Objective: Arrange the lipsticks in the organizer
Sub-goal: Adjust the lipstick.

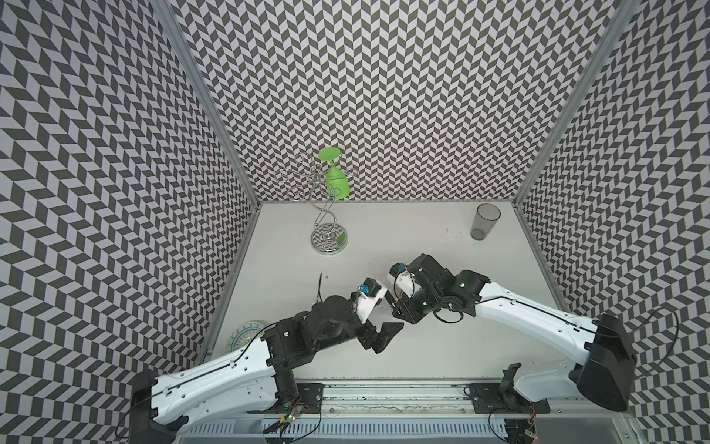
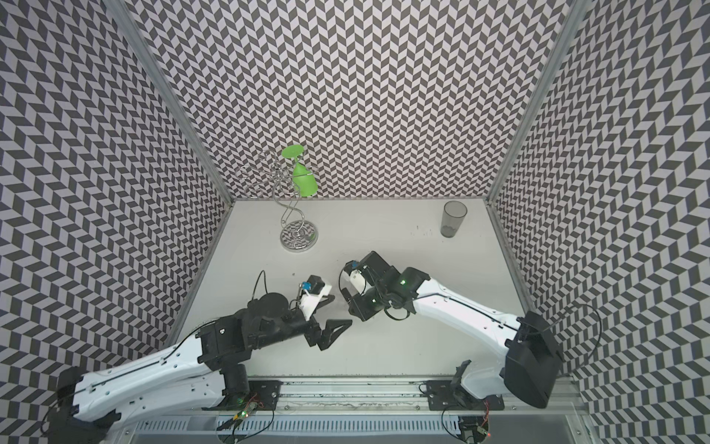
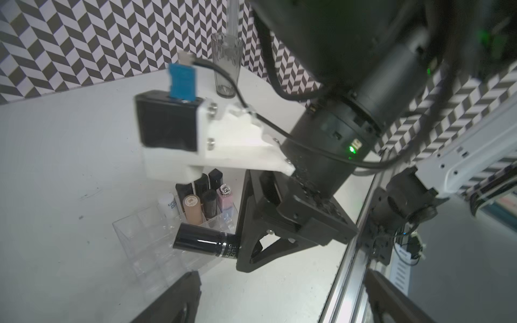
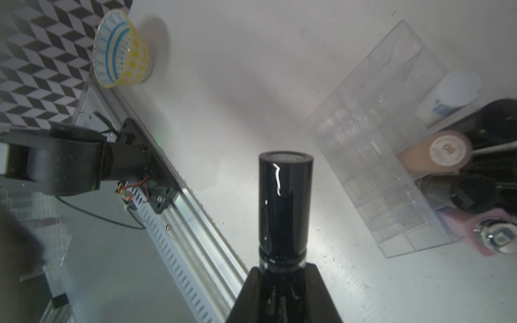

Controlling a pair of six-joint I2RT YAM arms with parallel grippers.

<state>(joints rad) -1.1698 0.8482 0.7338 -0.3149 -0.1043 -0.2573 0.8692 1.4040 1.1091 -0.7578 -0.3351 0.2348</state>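
Observation:
My right gripper [image 4: 284,279] is shut on a glossy black lipstick [image 4: 285,207], whose free end points away from the jaws. In the left wrist view this lipstick [image 3: 204,240] lies level over the near edge of the clear organizer [image 3: 145,237]. The organizer [image 4: 372,156] holds upright lipsticks along one end: white [image 3: 167,205], tan [image 3: 192,209], black [image 3: 209,207], pink [image 3: 225,200], and three more black ones behind. My left gripper [image 3: 282,279] stands open and empty just in front of the right gripper [image 1: 395,307]. In both top views the arms hide the organizer.
A tall grey tumbler [image 1: 485,222] stands at the back right. A wire stand [image 1: 330,230] with a hanging green glass is at the back left. A patterned bowl [image 4: 120,49] sits at the front left corner. A metal rail [image 4: 195,218] runs along the front edge.

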